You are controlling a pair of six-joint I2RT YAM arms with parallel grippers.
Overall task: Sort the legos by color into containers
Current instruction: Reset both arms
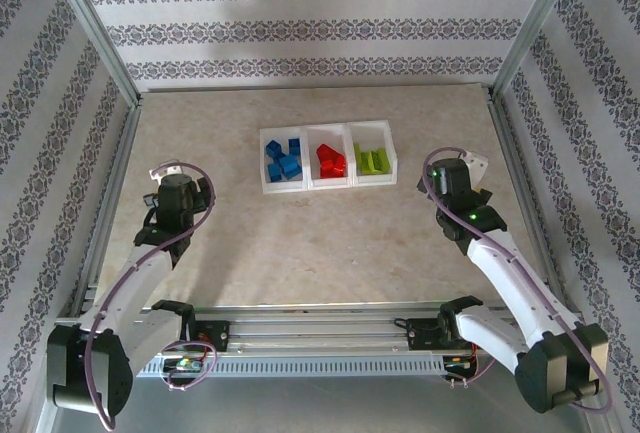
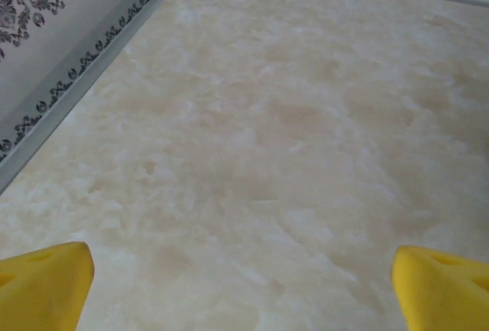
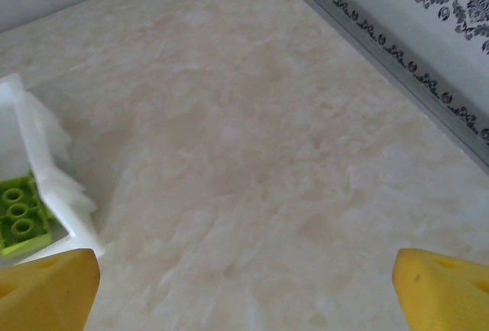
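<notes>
Legos (image 1: 329,160), from above, sit in the bins (image 1: 330,187) at twelve o'clock on the table (image 1: 300,243). Left wrist: the left gripper (image 2: 244,293) stands wide apart over bare table. Right wrist: the right gripper (image 3: 244,293) is apart too, green brick (image 3: 19,216) at nine o'clock.

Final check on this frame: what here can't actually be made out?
Top view: exact counts of blue bricks, red bricks and lime bricks; too small, piled together.
Right wrist view: the white bin and the lime brick in it, cut off by the left edge.
Wrist views: left pincer and right pincer, fingers mostly cut off by the bottom edge.
</notes>
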